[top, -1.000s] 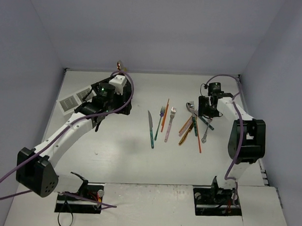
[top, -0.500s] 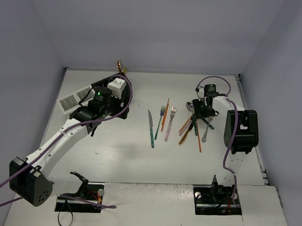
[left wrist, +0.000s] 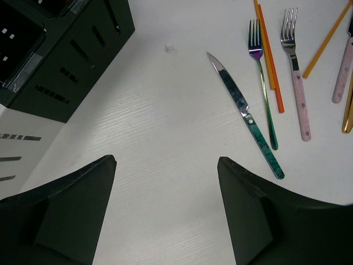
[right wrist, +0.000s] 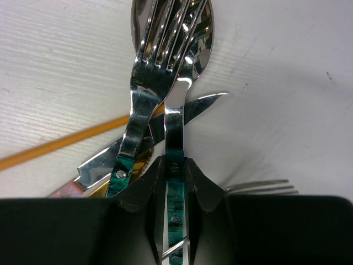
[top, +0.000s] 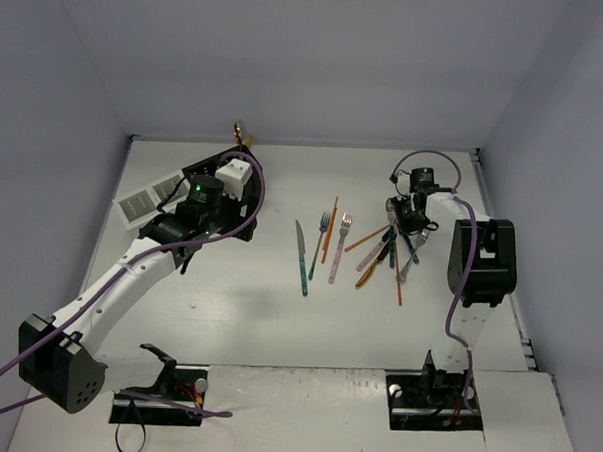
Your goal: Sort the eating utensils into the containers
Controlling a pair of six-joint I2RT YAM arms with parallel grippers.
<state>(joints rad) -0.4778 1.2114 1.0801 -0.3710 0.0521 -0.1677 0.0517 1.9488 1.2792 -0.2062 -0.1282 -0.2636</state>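
**No Legible Text in Any View**

No word, number, brand or sign can be read anywhere. The teal-handled utensil, seen closest, shows only plain rivets and no stamp that can be made out. The teal-handled knife and the pink-handled fork show no legible mark. The black caddy shows slots only. The white caddy is too small to tell. The tabletop shows wood grain alone.

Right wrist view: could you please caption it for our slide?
Jaws shut on a teal-handled utensil beside a fork, near an orange stick.
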